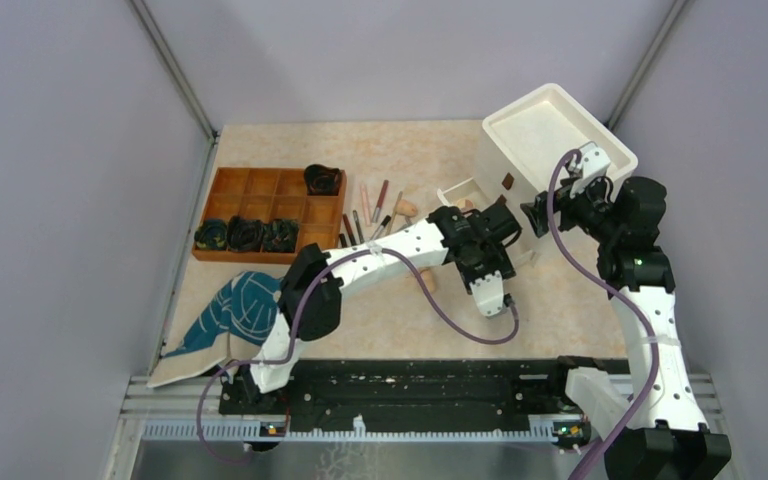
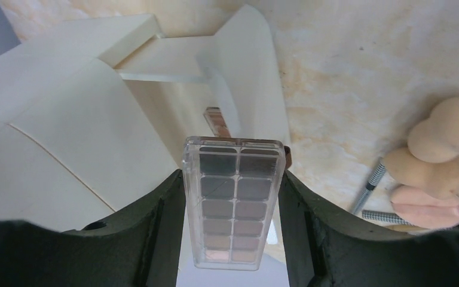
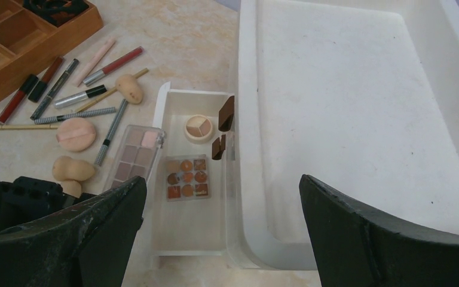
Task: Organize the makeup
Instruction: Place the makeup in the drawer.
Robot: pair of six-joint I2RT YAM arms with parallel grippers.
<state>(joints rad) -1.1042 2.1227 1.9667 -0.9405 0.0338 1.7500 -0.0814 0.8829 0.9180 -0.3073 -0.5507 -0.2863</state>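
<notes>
The left gripper (image 2: 232, 180) is clamped on the palette (image 2: 233, 203), its two fingers pressing the long sides of the clear case. It holds the palette just at the left wall of the open drawer (image 3: 185, 230), pointing in; from the right wrist view the case overlaps that wall but is not yet inside. The right gripper (image 3: 221, 184) hangs over the top of the white box (image 3: 358, 107) with its fingers wide apart and nothing between them.

Done so far, judging from how things lie: the drawer already holds a round compact (image 3: 198, 127) and a second palette (image 3: 186, 177) with round pans, lying flat near each other. Two small brown pieces (image 3: 226, 113) stand at the drawer's right wall; what they are I cannot tell.

Left to do: the held palette has to go in, which looks like the step in hand. On the table (image 3: 185, 36) left of the drawer lie the tan sponges (image 3: 72, 168), a round puff (image 3: 75, 133) and a loose fan of pencils and tubes (image 3: 80, 95), none of them sorted. The wooden tray (image 1: 260, 185) beyond them has dark things in some compartments and others bare.

I judge the task under halfway: the flat cosmetics are nearly in, while the slim sticks and the sponges are all outside any container
</notes>
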